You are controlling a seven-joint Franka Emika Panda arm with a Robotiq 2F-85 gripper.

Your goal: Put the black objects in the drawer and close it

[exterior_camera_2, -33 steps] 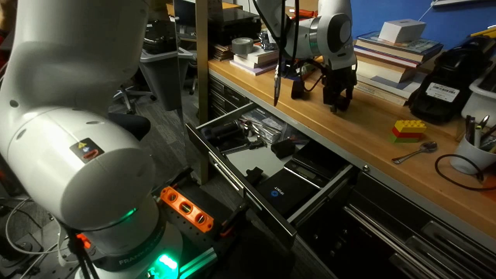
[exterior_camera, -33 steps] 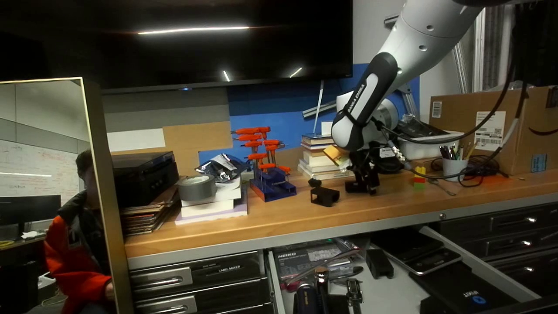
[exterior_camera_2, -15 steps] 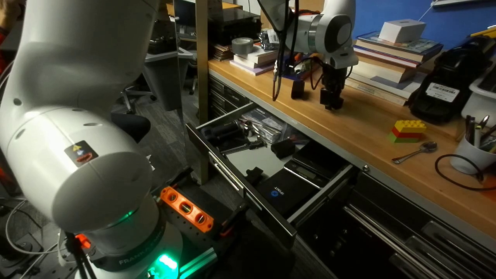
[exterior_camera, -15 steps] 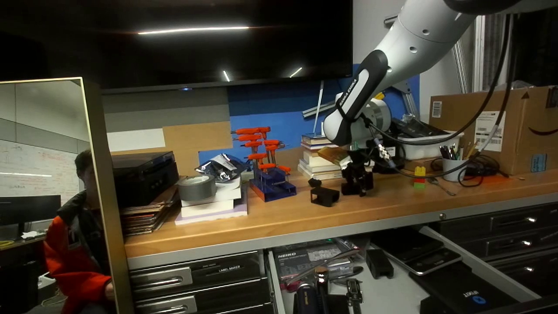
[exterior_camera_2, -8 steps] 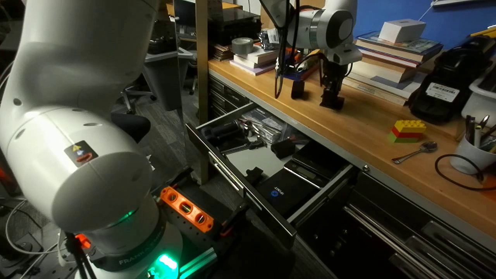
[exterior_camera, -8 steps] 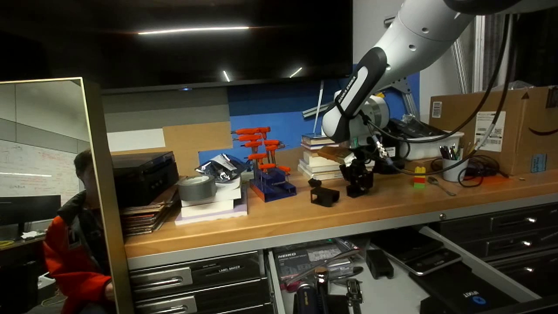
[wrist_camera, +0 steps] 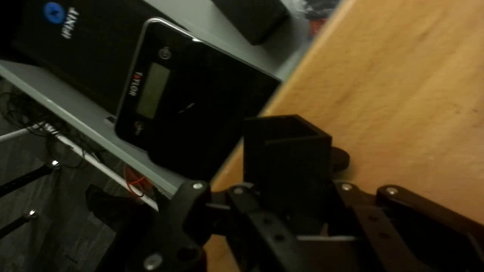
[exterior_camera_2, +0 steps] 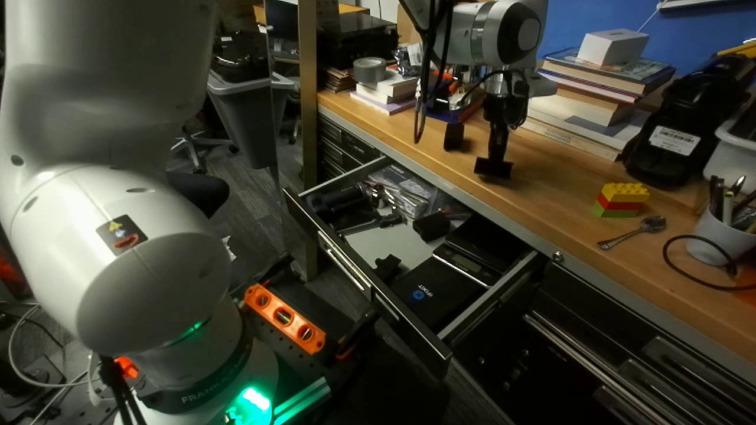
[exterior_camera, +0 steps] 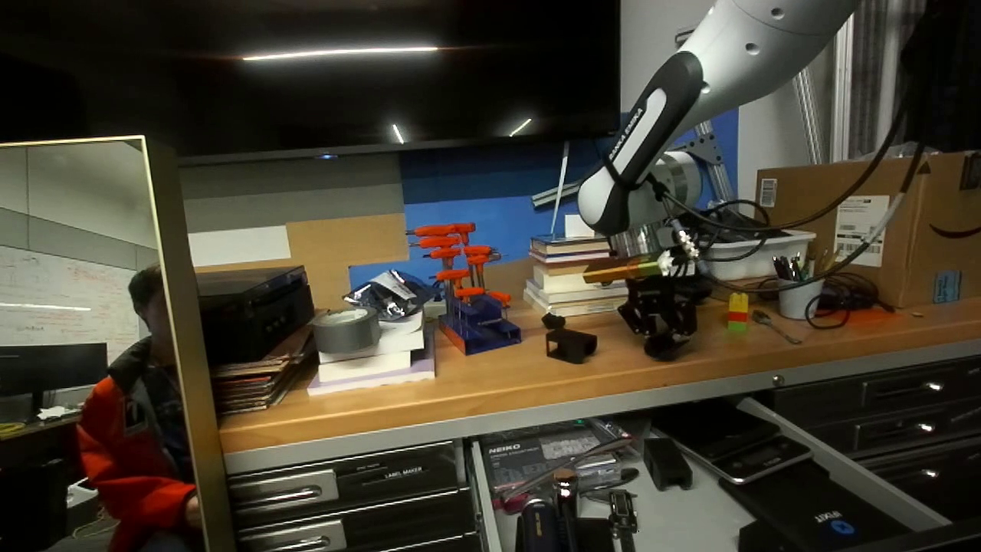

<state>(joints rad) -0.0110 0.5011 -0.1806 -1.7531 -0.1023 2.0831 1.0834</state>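
One small black block [wrist_camera: 287, 158] is clamped in the robot's claw [wrist_camera: 293, 190] — the jaws press on it from either side, and in the wrist view it sticks out between them. Both are over the bench [exterior_camera_2: 555, 177], higher than the drawer [exterior_camera_2: 493, 298] and farther back than it; whether the block touches the wood is hard to tell. A second black block [exterior_camera: 571, 346] sits on the bench, also behind and above the drawer, near the claw but apart from it. A small dark lump [exterior_camera: 552, 320] lies just past it from the drawer, too dim to make out.

The drawer stands pulled out, with a pale handle strip [exterior_camera_2: 345, 267] along its dark front. Inside the drawer lie a similar blocky black piece [exterior_camera: 667, 464], a flat kitchen scale [wrist_camera: 211, 94] marked Taylor, a black case [exterior_camera_2: 446, 301] with a round blue logo, a package [exterior_camera: 529, 456] labelled Neiko and assorted tools [exterior_camera: 622, 512].

Behind the drawer and above it are a stack of books [exterior_camera: 563, 280] and a blue rack [exterior_camera: 483, 330] of red-handled tools [exterior_camera: 452, 230]. In an exterior view, on the bench to the right of the drawer, are a stack of toy bricks [exterior_camera_2: 622, 199] — yellow, red and green — a spoon [exterior_camera_2: 633, 231] and a white cup [exterior_camera_2: 717, 237] of pens [exterior_camera_2: 727, 203].
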